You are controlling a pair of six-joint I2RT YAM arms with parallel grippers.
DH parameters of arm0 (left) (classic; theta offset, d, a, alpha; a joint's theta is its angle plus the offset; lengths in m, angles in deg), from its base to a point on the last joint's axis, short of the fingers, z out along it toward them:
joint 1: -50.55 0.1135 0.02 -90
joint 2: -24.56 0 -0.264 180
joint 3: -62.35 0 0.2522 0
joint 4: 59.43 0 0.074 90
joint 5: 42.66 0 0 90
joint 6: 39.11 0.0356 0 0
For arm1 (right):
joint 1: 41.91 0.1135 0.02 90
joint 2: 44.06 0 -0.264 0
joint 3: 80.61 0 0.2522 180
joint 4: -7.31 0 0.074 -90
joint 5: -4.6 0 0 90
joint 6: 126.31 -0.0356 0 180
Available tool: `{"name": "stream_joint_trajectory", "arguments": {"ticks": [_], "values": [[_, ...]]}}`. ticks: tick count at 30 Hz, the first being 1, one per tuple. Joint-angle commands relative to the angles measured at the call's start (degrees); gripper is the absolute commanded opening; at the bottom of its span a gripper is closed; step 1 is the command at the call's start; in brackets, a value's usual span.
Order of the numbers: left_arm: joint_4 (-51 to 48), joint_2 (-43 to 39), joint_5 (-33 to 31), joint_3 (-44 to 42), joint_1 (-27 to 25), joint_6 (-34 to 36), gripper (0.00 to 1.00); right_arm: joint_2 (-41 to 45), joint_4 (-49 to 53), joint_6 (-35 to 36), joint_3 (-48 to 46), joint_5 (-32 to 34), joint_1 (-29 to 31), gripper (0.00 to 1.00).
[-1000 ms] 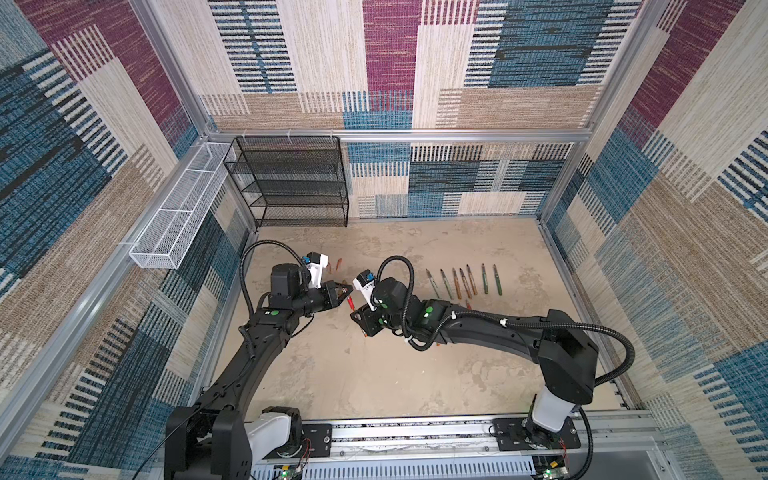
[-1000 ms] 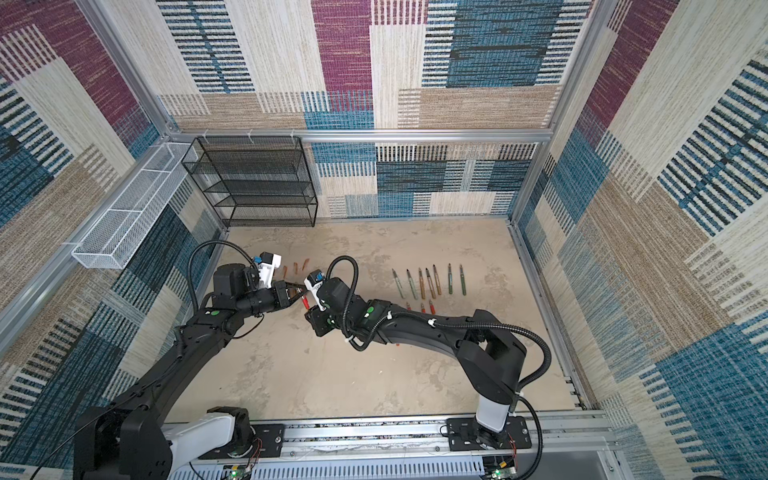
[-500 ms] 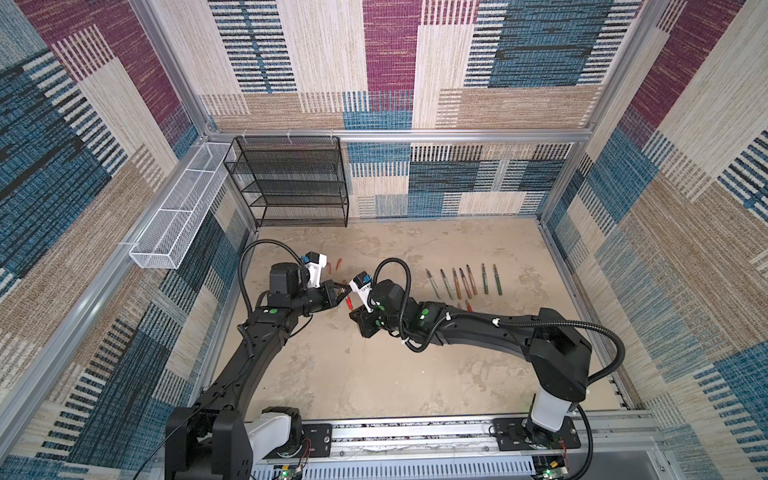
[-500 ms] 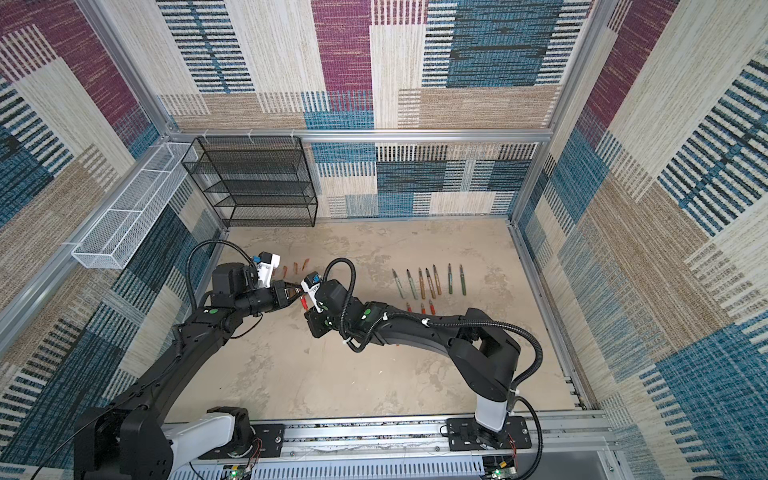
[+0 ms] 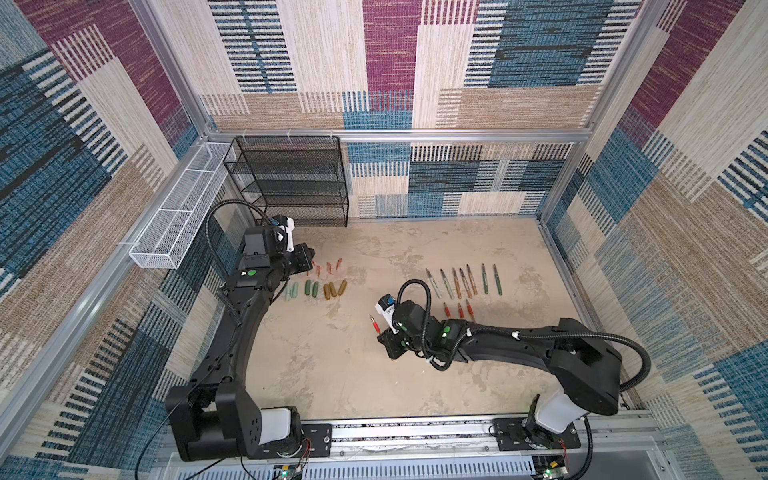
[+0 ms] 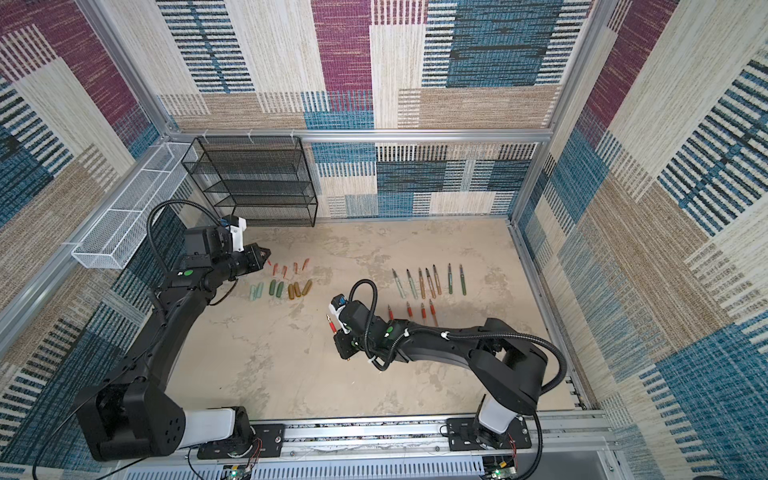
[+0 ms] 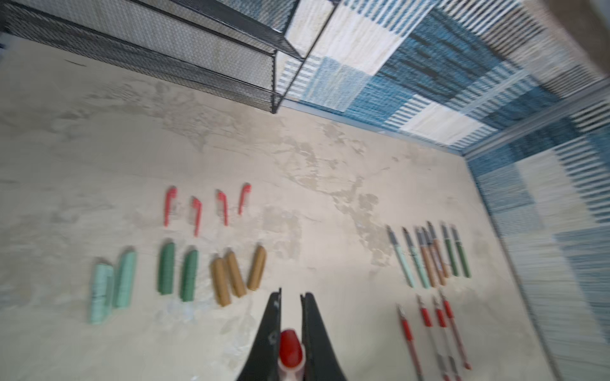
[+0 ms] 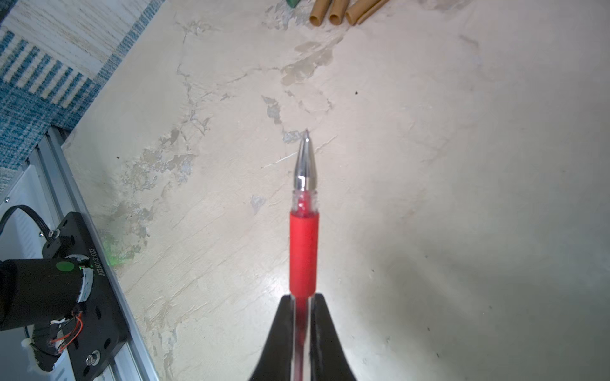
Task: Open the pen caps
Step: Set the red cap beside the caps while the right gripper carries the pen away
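Above the table [image 5: 332, 374] we log a fresh split: left gripper [image 7: 290, 293] pinches the red cap [image 7: 290, 353], right gripper [image 8: 302, 297] pinches the bared pen [image 8: 303, 250]; this cap is off

Black mount [image 8: 102, 313] on rail [image 8: 82, 204], right wrist view: white serial along edge, read as J6260131023; some characters doubtful. Motor [image 8: 39, 290] beside it: round green sticker [image 8: 64, 266], plain. Both top views: similar green dot on left arm [image 5: 232, 332] near wrist, another on right arm [image 5: 519, 349] near wrist; too small to check for lettering. Caps [image 7: 166, 267], left wrist view: blurred, any print illegible.
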Motion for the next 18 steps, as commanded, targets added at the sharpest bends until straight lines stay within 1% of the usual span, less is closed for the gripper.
{"name": "stream_joint_trajectory", "arguments": {"ticks": [1,5,10,14,18], "values": [[-5.28,6.13,-7.87,5.27,-0.02,10.46,0.00,3.39,-0.60,-2.86,-2.30,2.10,-1.41,0.00],[-10.88,16.52,-14.34,13.53,0.29,14.89,0.00,7.49,0.15,-4.55,-5.31,2.57,-2.86,0.00],[-17.09,28.03,-17.62,23.70,1.81,15.36,0.00,11.64,1.39,-5.55,-8.55,3.59,-3.84,0.00],[-18.84,35.36,-20.45,28.48,1.87,17.70,0.00,14.80,0.68,-6.31,-11.53,4.04,-4.79,0.00],[-22.06,42.35,-20.72,34.78,1.87,17.68,0.00,16.40,2.63,-6.64,-12.41,4.76,-5.33,0.00]]}}
